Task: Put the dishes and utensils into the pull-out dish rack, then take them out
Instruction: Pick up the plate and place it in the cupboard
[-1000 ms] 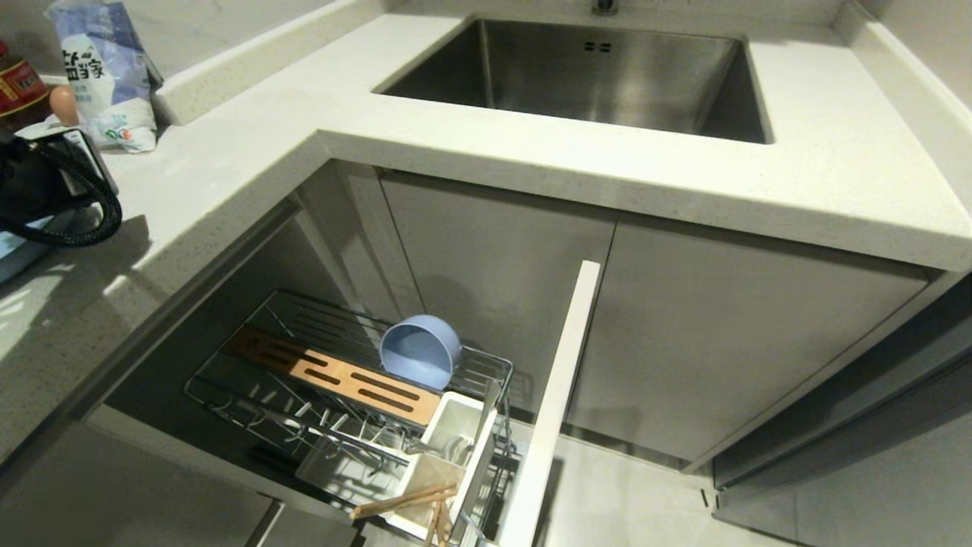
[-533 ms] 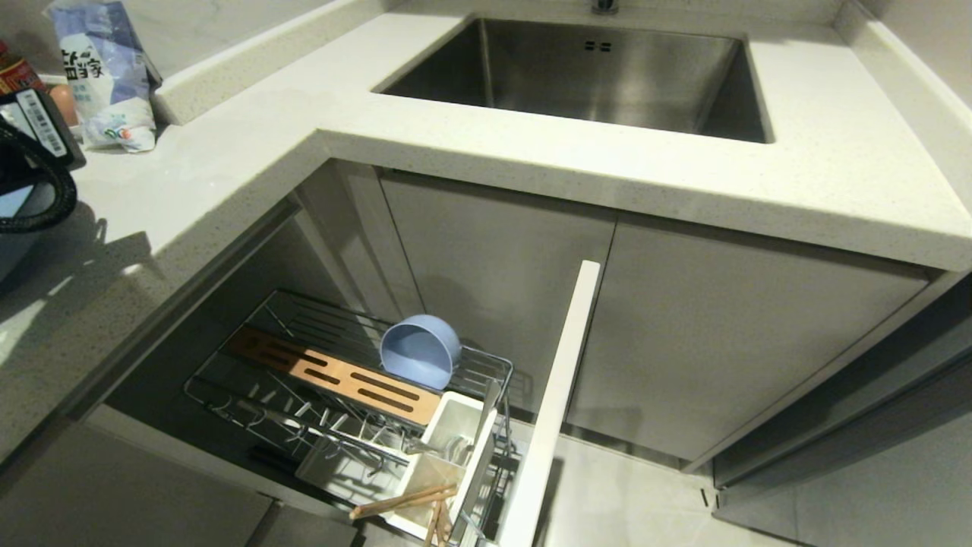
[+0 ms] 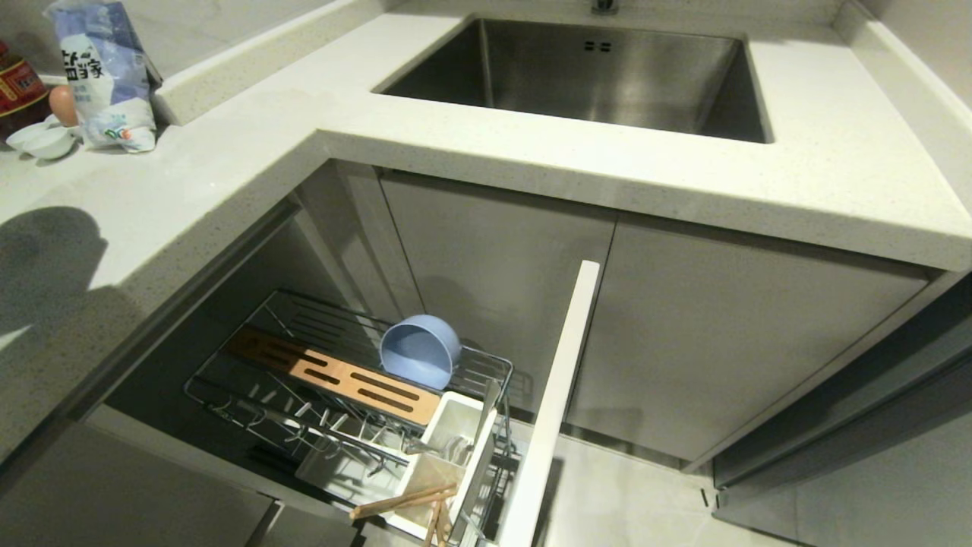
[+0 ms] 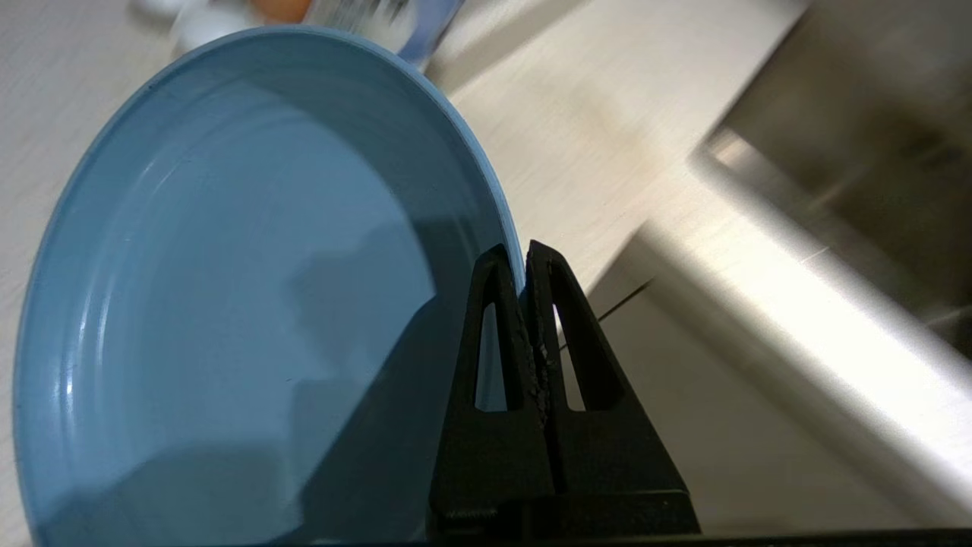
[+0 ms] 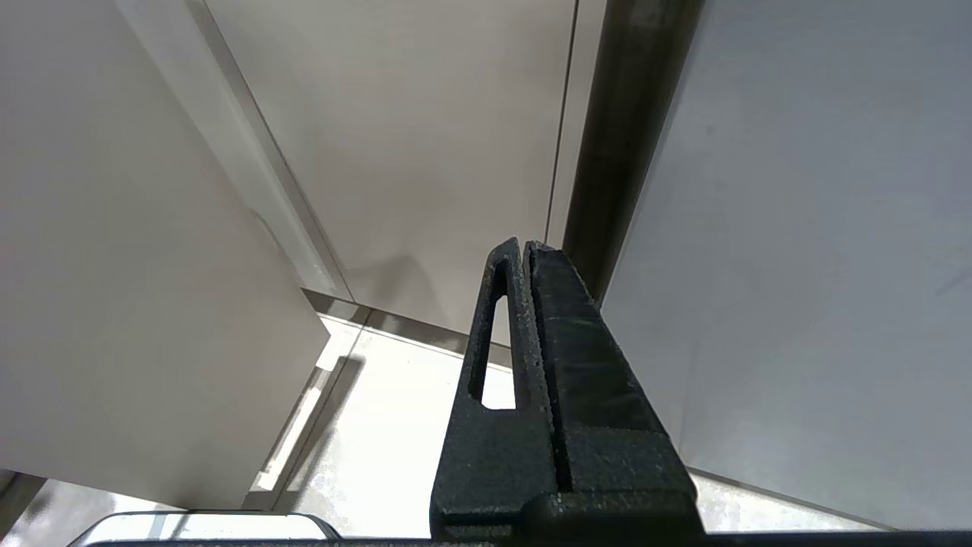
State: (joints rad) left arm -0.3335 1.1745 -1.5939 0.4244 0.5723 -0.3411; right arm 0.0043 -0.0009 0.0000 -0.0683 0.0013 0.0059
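The large pale-blue oval plate [image 4: 228,304] is pinched at its rim by the left gripper [image 4: 524,262], whose black jaws are pressed onto the edge from both sides; this shows only in the left wrist view, where the plate's lower part is cut off by the frame and the pale bench [image 4: 607,152] behind it is smeared. In the head view neither the plate nor that arm appears, only a dark shadow on the bench at the left edge.

The smaller deep pale-blue round bowl [image 3: 420,352] stands on edge in the chrome wire pull-out dish rack [image 3: 228,395], just behind the slotted wooden strip [image 3: 334,374], its hollow facing the camera. The light-wood chopsticks [image 3: 402,501] poke out of the white plastic utensil caddy [image 3: 448,456] at the rack's front corner, their lower ends running out of view. A glint of metal inside the caddy may be the spoon (too small to tell). The rack's white panel front [image 3: 558,395] is seen edge-on.

Farther out lie the steel sink [image 3: 592,76], a blue-and-white printed bag [image 3: 102,72], a small white saucer [image 3: 45,140], a brown egg [image 3: 63,105] and a dark bottle [image 3: 19,87] half cut off.

The right gripper [image 5: 524,247] hangs beside grey cabinet doors [image 5: 425,137], its jaws pressed together on nothing.
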